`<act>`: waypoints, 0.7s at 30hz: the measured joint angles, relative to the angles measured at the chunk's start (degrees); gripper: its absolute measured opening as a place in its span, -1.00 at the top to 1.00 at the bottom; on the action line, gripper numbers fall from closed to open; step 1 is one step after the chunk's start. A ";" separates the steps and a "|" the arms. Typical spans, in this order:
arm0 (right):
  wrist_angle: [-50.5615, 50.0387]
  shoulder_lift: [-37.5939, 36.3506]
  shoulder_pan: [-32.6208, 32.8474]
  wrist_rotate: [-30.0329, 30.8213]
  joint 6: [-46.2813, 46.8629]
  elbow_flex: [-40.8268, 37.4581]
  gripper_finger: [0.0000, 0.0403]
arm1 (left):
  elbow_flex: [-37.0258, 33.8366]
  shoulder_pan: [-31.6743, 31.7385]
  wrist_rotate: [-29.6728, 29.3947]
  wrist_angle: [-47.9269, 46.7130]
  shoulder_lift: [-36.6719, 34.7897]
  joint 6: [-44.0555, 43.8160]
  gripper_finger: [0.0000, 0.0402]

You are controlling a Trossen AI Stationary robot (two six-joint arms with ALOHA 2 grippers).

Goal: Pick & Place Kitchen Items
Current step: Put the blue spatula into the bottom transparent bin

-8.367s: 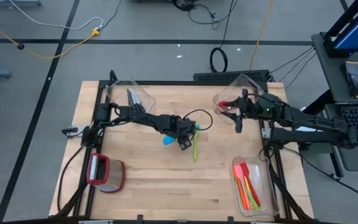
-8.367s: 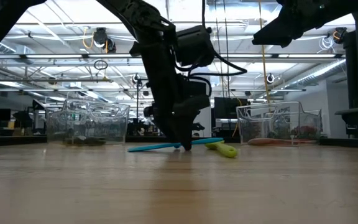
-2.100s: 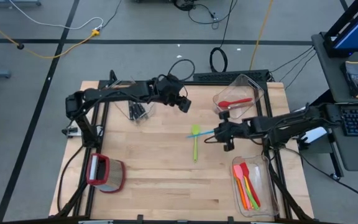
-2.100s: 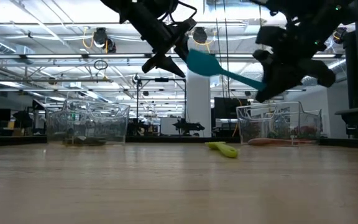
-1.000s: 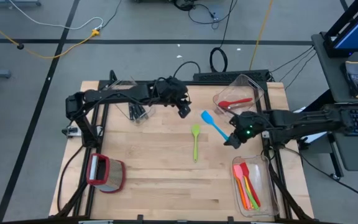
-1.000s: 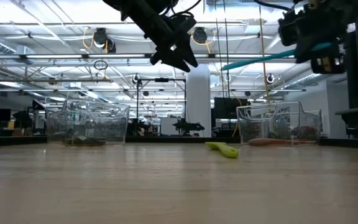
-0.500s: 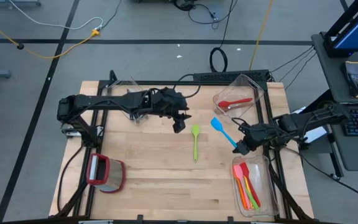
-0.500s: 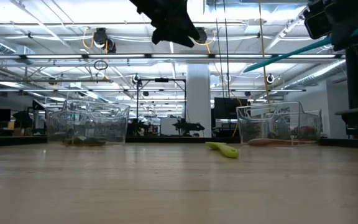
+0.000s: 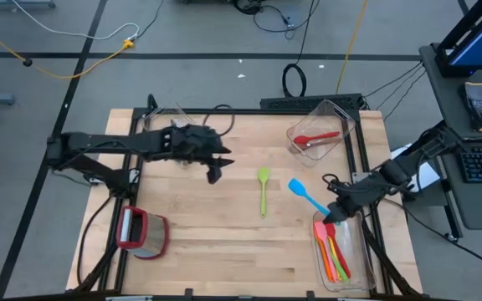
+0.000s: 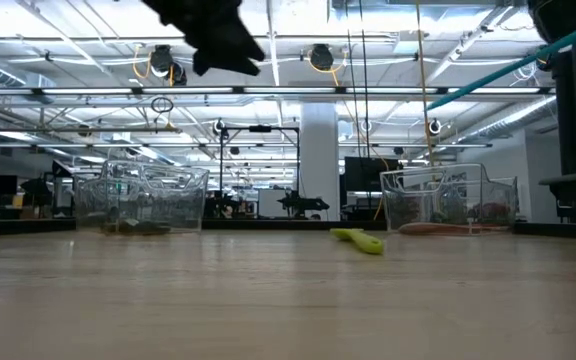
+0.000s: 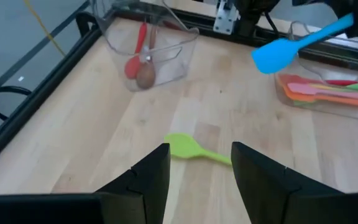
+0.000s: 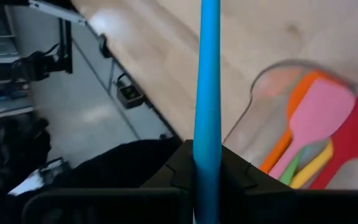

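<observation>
Bin (image 9: pixel 351 272) at 4 o'clock holds colored spatulas (image 9: pixel 331 251); right pincer (image 9: pixel 335 211) grips blue spatula (image 9: pixel 305 196); left pincer (image 11: pixel 194 168), seen from its wrist, gapes empty.

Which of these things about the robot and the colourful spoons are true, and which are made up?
1. The right gripper holds the blue spatula. True.
2. The green spoon is inside a bin. False: it lies on the bare table.
3. The left gripper carries a knife. False: it is open, holding nothing.
4. Pink and orange utensils lie in the bin near the right gripper. True.
</observation>
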 joint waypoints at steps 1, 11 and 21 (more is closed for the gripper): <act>0.35 -0.15 0.99 0.14 1.22 0.00 0.90 | -1.77 -0.11 -0.08 0.25 -1.66 -0.57 0.14; 6.68 -1.79 13.27 0.00 15.09 0.00 0.90 | -16.51 -1.60 -1.03 7.21 -14.96 -5.71 0.14; 12.79 -0.81 31.45 9.31 29.62 0.02 0.87 | -21.84 -1.60 -2.95 9.26 -17.76 -8.37 0.14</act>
